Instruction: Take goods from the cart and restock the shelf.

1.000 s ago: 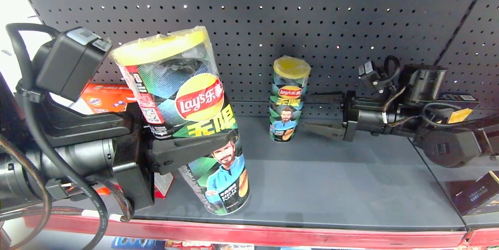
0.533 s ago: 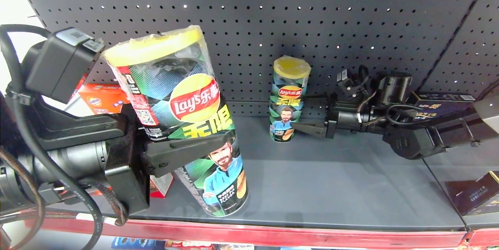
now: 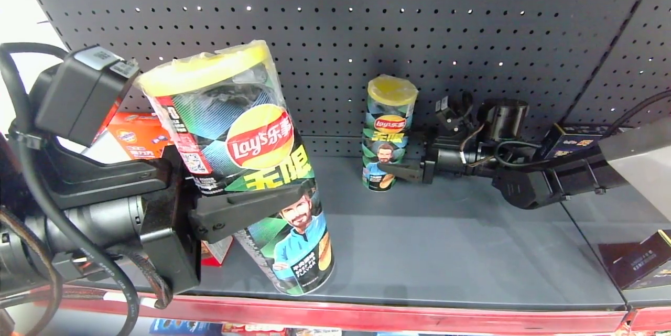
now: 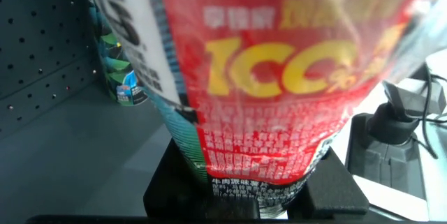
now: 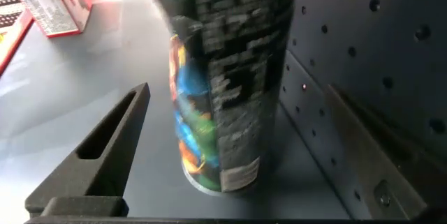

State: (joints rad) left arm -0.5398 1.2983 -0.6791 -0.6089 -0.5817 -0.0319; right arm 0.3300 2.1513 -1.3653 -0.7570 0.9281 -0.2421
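My left gripper (image 3: 246, 199) is shut on a tall chips can (image 3: 246, 116) with a yellow lid, at the front left of the grey shelf (image 3: 445, 252). The can tilts a little and its base is close to the shelf's front edge. In the left wrist view its red side (image 4: 279, 77) is close up. A second chips can (image 3: 390, 116) stands upright at the back by the pegboard. My right gripper (image 3: 398, 153) is open, level with that can's lower half. In the right wrist view that can (image 5: 223, 112) stands between the two fingers (image 5: 105, 154) without touching them.
An orange box (image 3: 136, 134) lies at the back left, and a red-and-white box (image 3: 215, 247) sits behind my left gripper. Dark boxes (image 3: 576, 142) (image 3: 639, 260) occupy the right side. The pegboard wall (image 3: 367, 21) closes the back. A red lip (image 3: 367, 317) runs along the front.
My right arm has moved left along the back of the shelf until its open fingers straddle the far can. My left gripper and its can shifted slightly left.
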